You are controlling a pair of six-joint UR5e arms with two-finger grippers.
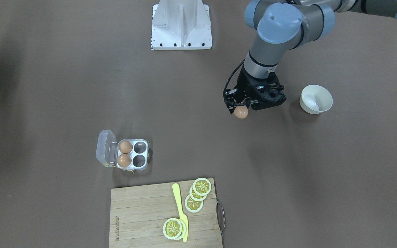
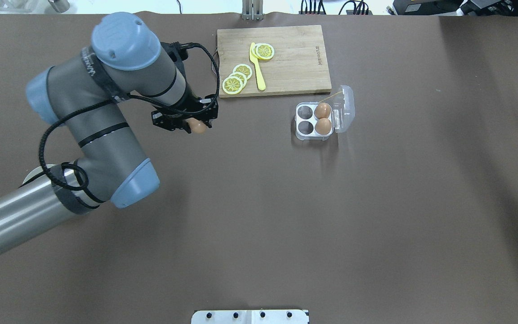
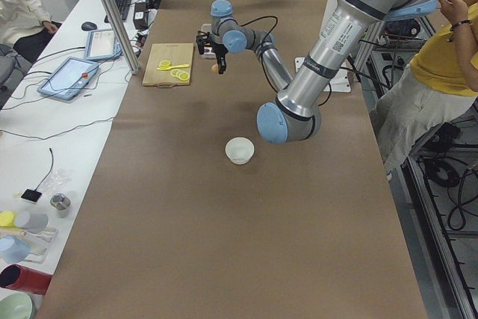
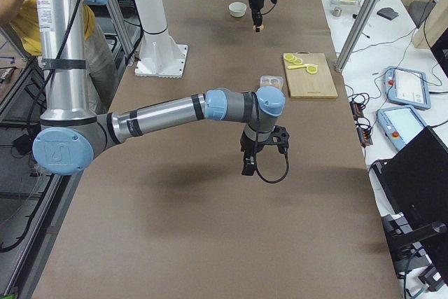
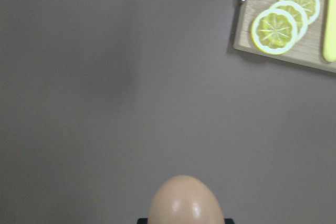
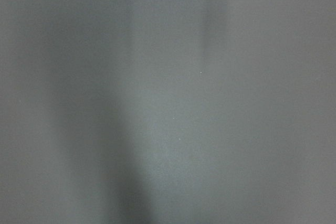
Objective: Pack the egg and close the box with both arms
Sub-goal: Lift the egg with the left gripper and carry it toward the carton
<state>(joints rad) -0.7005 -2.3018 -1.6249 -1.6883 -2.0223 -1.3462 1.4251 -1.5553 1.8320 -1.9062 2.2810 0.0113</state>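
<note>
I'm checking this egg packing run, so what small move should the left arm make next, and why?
Probably carry the egg, gripped in the left claw, across to the box and stop above an empty cell. The egg hangs far from the box, whose lid is open, with two cells filled and two free.

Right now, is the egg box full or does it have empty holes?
Half full. The box holds two eggs beside its open lid; its other two cells are empty.

Far left gripper (image 4: pixel 258 22) holds egg (image 4: pixel 258 28); near right gripper (image 4: pixel 259 153) hangs over table (image 4: pixel 175 236).
</note>
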